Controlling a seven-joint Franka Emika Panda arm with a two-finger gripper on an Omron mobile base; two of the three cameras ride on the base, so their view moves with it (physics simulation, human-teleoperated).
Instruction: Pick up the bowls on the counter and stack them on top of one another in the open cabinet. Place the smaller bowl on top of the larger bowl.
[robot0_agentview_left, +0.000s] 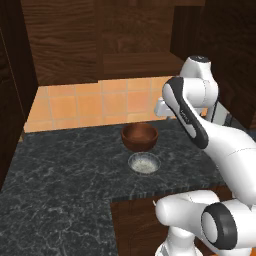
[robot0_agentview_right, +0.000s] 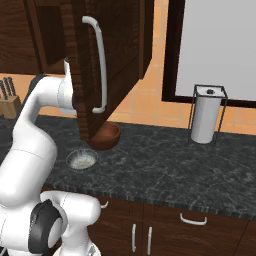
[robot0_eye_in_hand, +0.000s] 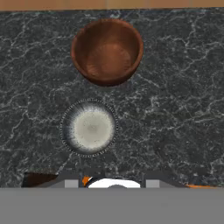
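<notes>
The larger bowl (robot0_eye_in_hand: 107, 51) is seen as a deep, round, reddish-brown vessel with a wooden grain and a thick rim; nothing is held inside it, and its smooth inner floor is shown lit in the hand view. It is set upright on the counter (robot0_agentview_left: 60, 170), a dark grey-black marble slab with thin pale veins. This bowl is taken as the landmark.

The smaller bowl (robot0_eye_in_hand: 89, 127) is found just beside the larger bowl, on the side toward the counter's front edge, the two being close but not touching. It is shallow, pale grey-white in the centre with a darker speckled, glassy rim, and clearly narrower than the brown bowl. Nothing is contained in it either.

Behind the larger bowl, the orange tiled wall (robot0_agentview_left: 90, 107) is seen, and above that the open cabinet (robot0_agentview_left: 135, 62), dark brown with a flat wooden shelf board on which nothing stands. In the right base view, the cabinet door (robot0_agentview_right: 107, 60), with a pale curved handle, is swung out above the larger bowl (robot0_agentview_right: 106, 136) and partly covers it. Well to the right of that bowl a paper towel roll (robot0_agentview_right: 205, 119) is held in a wire stand, and far to its left a knife block (robot0_agentview_right: 9, 104) is placed.

Nothing is pinched by the gripper; whether its jaws are spread or pressed together cannot be told.
</notes>
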